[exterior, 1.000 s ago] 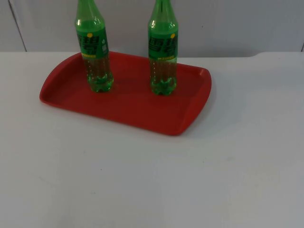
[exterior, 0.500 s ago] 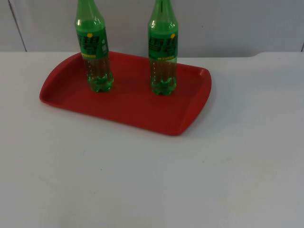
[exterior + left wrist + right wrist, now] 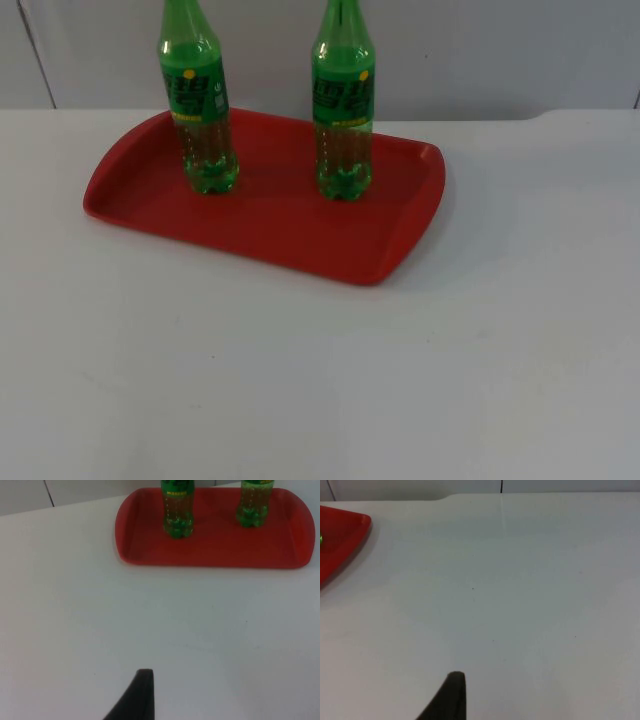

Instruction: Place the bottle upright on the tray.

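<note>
Red tray sits unchanged over the last second, two green bottles upright on it: left bottle and right bottle, apart from each other. Nothing has shifted, so the placing looks done. Left gripper and right gripper wait well back from the tray; whether their fingers are parted, I can't tell.

Bright even light, soft shadows under tray, mild blur in wrist views
</note>
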